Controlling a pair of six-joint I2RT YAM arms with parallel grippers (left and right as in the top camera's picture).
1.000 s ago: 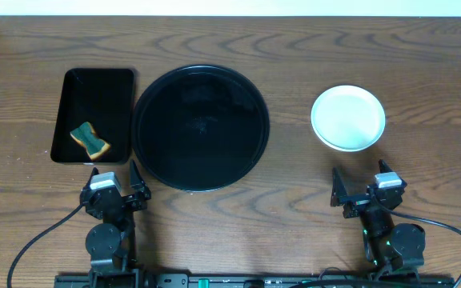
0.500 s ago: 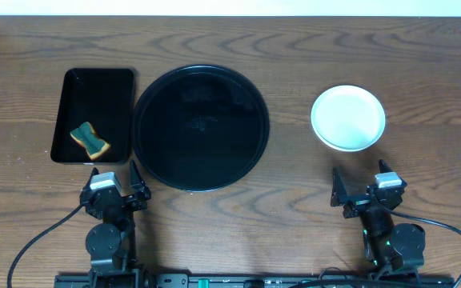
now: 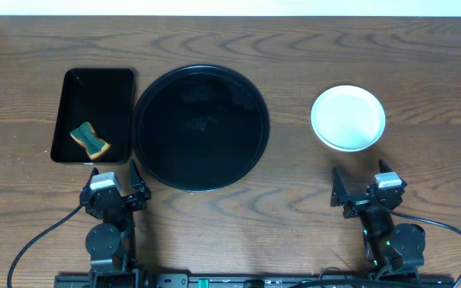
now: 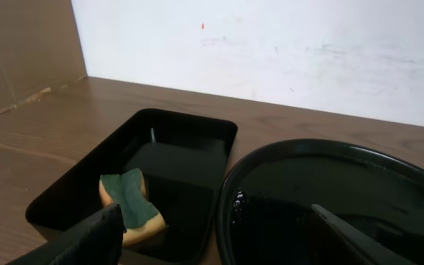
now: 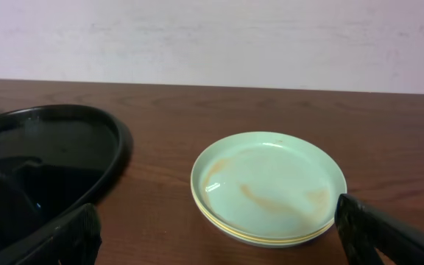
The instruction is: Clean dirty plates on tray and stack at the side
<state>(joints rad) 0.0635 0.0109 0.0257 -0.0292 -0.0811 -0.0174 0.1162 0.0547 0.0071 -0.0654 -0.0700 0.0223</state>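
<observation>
The round black tray point(image 3: 201, 128) sits in the middle of the table with nothing on it; its rim point(image 4: 308, 144) also fills the right of the left wrist view. The plates point(image 3: 348, 118) stand stacked on the table to the tray's right. In the right wrist view the top plate point(image 5: 271, 184) is pale blue-green with faint orange streaks, and a yellow edge shows beneath it. My left gripper point(image 3: 114, 178) point(image 4: 212, 232) is open, near the tray's front left edge. My right gripper point(image 3: 360, 182) point(image 5: 216, 224) is open just in front of the stack, holding nothing.
A rectangular black tray point(image 3: 93, 84) point(image 4: 175, 118) lies left of the round one. It holds a green and tan sponge point(image 3: 90, 140) point(image 4: 127, 202). A white wall runs along the table's far edge, with brown cardboard at the far left.
</observation>
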